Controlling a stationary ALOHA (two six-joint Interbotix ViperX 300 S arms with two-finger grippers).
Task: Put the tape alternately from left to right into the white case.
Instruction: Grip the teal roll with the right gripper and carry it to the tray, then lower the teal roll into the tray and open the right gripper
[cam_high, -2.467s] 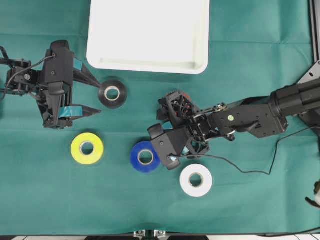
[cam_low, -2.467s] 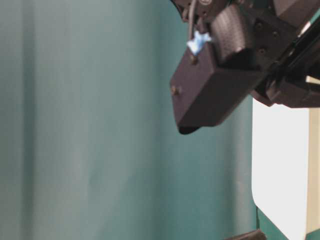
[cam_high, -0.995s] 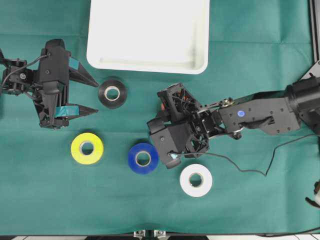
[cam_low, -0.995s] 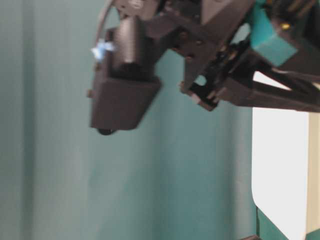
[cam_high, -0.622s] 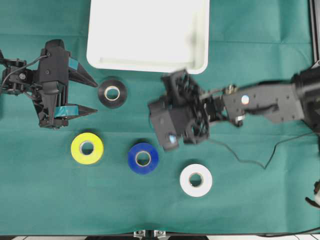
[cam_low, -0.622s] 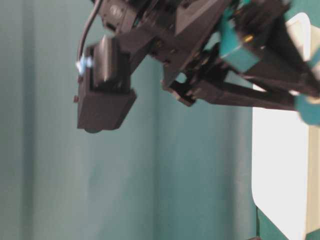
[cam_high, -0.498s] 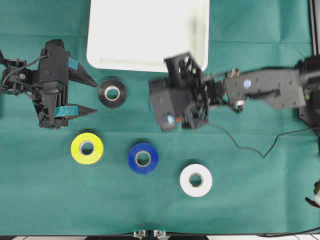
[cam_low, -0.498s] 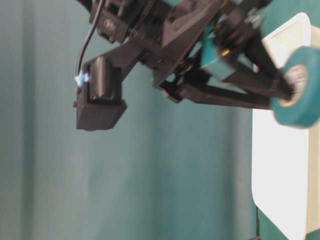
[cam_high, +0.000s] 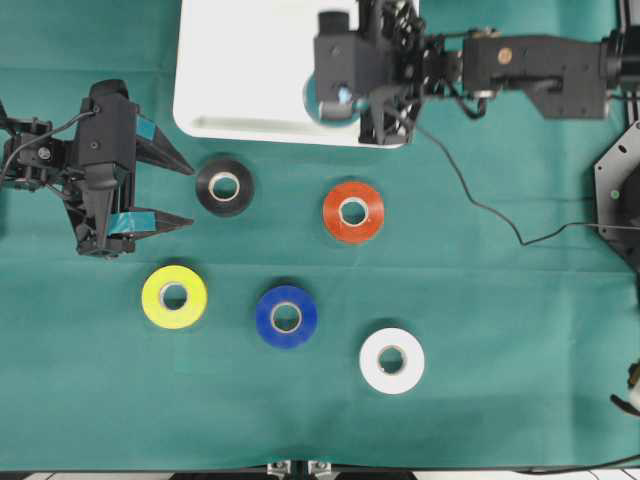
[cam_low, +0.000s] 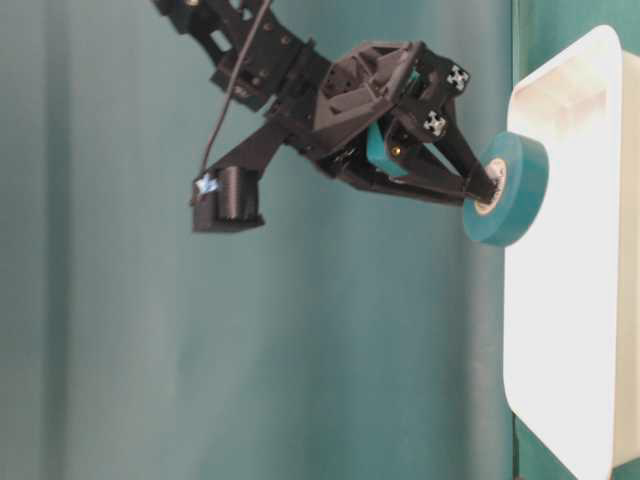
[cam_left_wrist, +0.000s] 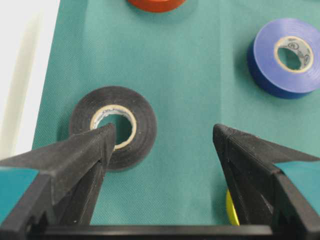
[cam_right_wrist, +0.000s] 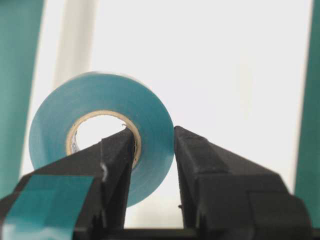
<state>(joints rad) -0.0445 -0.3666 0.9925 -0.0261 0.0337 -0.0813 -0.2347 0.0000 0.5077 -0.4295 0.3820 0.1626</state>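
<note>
1. Nearest the bottom edge in the overhead view, the white roll (cam_high: 392, 360) lies flat on the green cloth (cam_high: 500, 330), apart from the others.
2. Just above it and to the left sit the blue roll (cam_high: 286, 316) and the yellow roll (cam_high: 174, 296), both flat, well apart from each other.
3. The left gripper (cam_high: 185, 194) hovers at the left with its jaws spread wide and nothing between them. In the left wrist view one finger (cam_left_wrist: 75, 160) stands over the black roll's core, but it does not touch the roll.
4. The black roll (cam_high: 224, 186) lies flat just beside the left gripper's fingertips, near the case's lower left corner.
5. The orange-red roll (cam_high: 353, 211) lies flat near the middle of the cloth, below the case and free of both arms.
6. The right gripper (cam_right_wrist: 152, 145) is clamped on the teal roll (cam_right_wrist: 100, 130): one finger goes through the core, the other presses the outer face, so the roll's wall is pinched between them.
7. In the table-level view the teal roll hangs on edge, lifted, at the rim of the case (cam_low: 560, 300).
8. Overhead, the right gripper and its roll are over the case's lower right part, near the rim (cam_high: 260, 128).
</note>
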